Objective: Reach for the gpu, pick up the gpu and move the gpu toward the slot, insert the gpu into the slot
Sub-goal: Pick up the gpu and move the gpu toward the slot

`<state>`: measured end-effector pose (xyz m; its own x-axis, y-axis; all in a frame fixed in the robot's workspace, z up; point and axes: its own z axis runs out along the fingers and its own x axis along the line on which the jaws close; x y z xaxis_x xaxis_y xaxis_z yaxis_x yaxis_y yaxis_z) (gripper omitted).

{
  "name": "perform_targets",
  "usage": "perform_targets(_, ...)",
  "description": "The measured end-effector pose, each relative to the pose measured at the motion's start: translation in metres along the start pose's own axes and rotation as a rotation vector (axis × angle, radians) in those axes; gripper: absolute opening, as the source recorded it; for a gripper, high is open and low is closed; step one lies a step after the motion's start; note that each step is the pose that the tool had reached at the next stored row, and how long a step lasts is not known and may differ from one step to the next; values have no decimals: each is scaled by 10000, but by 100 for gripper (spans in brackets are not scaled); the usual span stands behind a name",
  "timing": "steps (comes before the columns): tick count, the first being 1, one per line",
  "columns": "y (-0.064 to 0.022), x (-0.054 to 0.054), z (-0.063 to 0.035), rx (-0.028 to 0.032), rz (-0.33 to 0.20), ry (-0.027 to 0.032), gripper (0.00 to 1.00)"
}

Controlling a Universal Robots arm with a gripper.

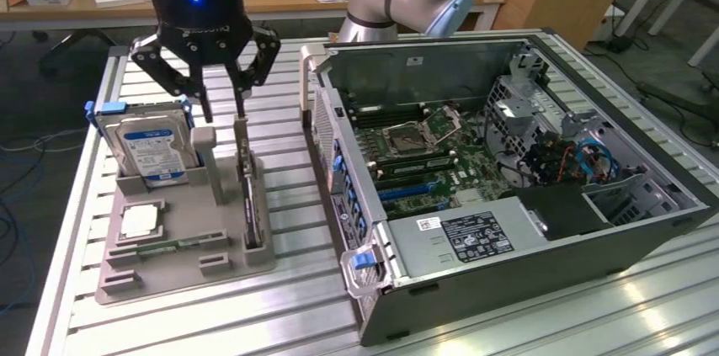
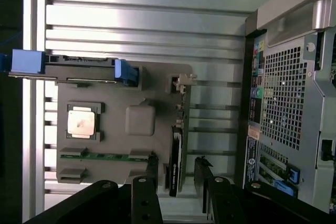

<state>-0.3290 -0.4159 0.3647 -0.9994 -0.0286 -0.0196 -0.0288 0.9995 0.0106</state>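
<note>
Exterior view first: my tool (image 1: 224, 110) hangs over the grey holder (image 1: 180, 276) that sits toward the table (image 1: 281, 314) edge on the exterior view's left. Its fingers are partly open and grip nothing. The gpu (image 1: 249, 196) stands on its long edge along the holder's side nearest the open computer case (image 1: 540, 272), and the fingertips are just above one end of it; I cannot tell whether they touch. In the wrist view I see the tool (image 2: 177, 165) with one finger on either side of the gpu (image 2: 176, 156), seen edge-on. The slot (image 1: 407, 191) lies on the green motherboard (image 1: 450, 158) inside the case, well apart from the card. A hard drive (image 1: 146, 141) stands in the holder too, with a CPU chip (image 1: 141, 221) lying flat and a memory stick (image 1: 174, 247) standing on its long edge.
</note>
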Motion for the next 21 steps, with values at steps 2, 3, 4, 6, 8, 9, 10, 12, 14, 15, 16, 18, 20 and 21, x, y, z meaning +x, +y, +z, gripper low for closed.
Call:
perform_targets(2, -25, 1, 9, -1, 1, 0, 41)
perform_targets(3, -35, 2, 13, 0, 1, 0, 41)
perform_targets(4, -45, 2, 18, 0, 1, 0, 41)
perform_targets(6, -61, 2, 31, -1, 0, -1, 41)
perform_targets(8, -70, 3, 47, -1, 1, -1, 41)
perform_targets(9, -72, 4, 57, -1, 2, 0, 41)
perform_targets(10, -74, 4, 66, -1, 2, 0, 41)
perform_targets(12, -81, 4, 81, -1, -1, 0, 41)
perform_targets(14, -87, 5, 95, -8, 1, 0, 41)
perform_targets(15, -89, 5, 100, -17, 1, 0, 41)
perform_targets(16, -92, 5, 106, -21, 1, 0, 41)
perform_targets(18, -99, 5, 123, -25, 1, -1, 41)
perform_targets(20, -102, 6, 147, -24, 2, 3, 41)
perform_targets(21, -102, 7, 160, -24, 3, 7, 41)
